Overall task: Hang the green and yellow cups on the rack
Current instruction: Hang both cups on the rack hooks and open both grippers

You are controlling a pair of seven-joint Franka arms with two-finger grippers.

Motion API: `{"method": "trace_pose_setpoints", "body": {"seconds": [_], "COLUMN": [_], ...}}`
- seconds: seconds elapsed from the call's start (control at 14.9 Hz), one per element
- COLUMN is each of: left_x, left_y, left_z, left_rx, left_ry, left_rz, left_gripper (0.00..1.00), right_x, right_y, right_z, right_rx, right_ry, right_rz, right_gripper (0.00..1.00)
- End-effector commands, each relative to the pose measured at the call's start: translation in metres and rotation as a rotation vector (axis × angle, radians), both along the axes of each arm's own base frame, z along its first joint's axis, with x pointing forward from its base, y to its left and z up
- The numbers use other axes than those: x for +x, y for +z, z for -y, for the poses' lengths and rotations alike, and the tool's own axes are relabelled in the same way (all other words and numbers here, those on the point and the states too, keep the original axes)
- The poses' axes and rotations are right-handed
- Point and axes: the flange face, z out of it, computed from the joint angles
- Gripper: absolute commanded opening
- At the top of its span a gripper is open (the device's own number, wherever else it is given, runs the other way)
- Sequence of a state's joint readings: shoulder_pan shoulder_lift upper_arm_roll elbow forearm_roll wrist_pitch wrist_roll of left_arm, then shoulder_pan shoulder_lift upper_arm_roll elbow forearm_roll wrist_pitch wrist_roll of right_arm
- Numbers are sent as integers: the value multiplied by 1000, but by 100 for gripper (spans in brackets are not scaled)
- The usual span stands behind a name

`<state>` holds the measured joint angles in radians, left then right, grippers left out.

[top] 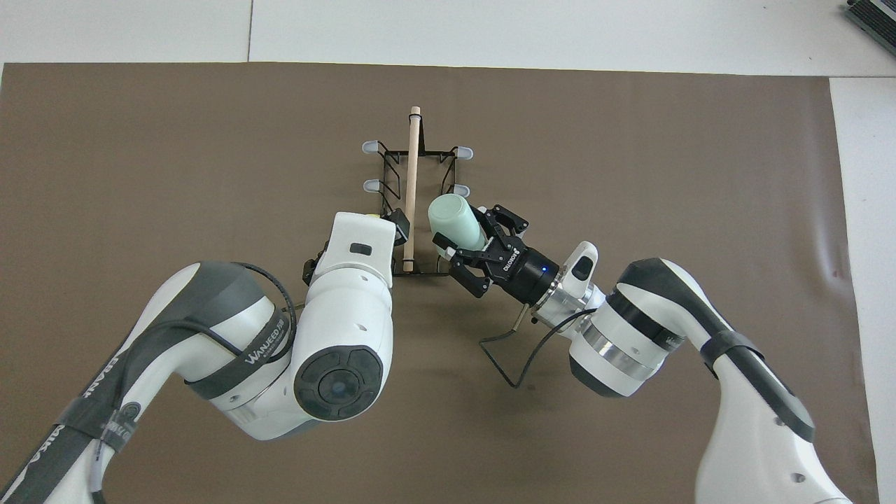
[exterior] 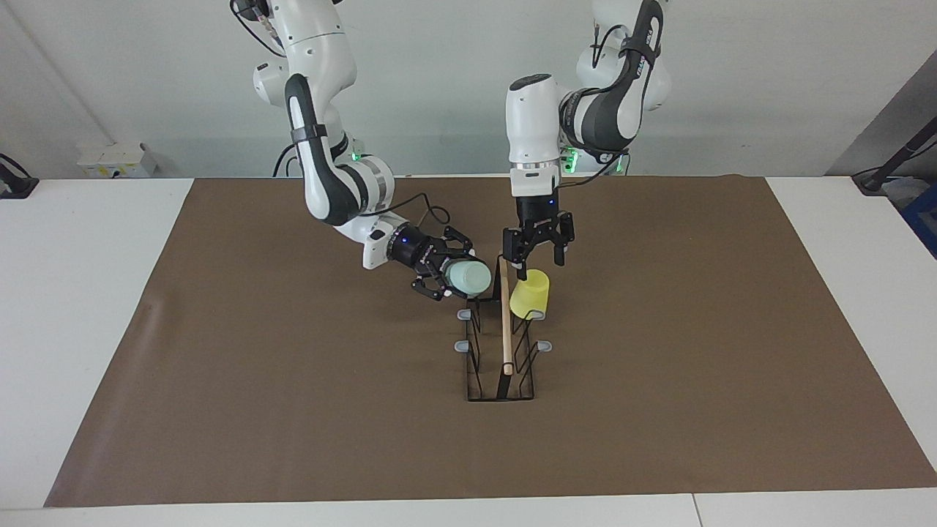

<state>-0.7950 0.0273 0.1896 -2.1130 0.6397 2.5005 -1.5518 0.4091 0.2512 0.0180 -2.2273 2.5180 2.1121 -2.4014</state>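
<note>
One yellow cup hangs upturned on the rack; the left hand gapes above it. The right hand clamps the green cup over the rack's robot-side end.

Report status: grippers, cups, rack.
Left gripper open over yellow cup, cup on rack peg. Right gripper shut on green cup at rack. Nothing blocking.

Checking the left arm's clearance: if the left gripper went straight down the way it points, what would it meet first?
Most likely the yellow cup, sitting on the rack right below the open left gripper; depth is hard to judge.
</note>
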Motion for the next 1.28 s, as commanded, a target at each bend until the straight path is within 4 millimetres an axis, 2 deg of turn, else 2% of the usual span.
{"method": "trace_pose_setpoints", "body": {"seconds": [0.0,0.07,0.13,0.34,0.54,0.67,0.81,0.94,1.14,1.21], "left_x": [7,16,22,47,76,87,88,90,89,88], "left_y": [15,19,24,52,99,122,134,139,164,167], "left_z": [-14,-26,-30,-47,-91,-138,-175,-210,-252,-265], "left_rx": [14,46,62,94,115,139,145,124,120,124], "left_ry": [-32,-62,-93,-186,-400,-499,-542,-586,-678,-698], "left_rz": [26,26,22,-65,-256,-336,-362,-397,-450,-473], "left_gripper": [100,100,100,100,100,100,100,100,100,100], "right_x": [0,-1,-1,1,4,5,1,0,4,8], "right_y": [-15,-17,-17,-15,1,24,59,87,111,119], "right_z": [4,5,5,8,13,23,36,45,75,93], "right_rx": [-54,-65,-63,-58,-55,-85,-147,-129,-183,-228], "right_ry": [-32,-36,-34,-36,-43,-62,-73,-67,-82,-91], "right_rz": [-10,-19,-19,-13,3,-6,-42,-83,-106,-108], "right_gripper": [16,71,100,100,100,100,100,100,100,100]}}
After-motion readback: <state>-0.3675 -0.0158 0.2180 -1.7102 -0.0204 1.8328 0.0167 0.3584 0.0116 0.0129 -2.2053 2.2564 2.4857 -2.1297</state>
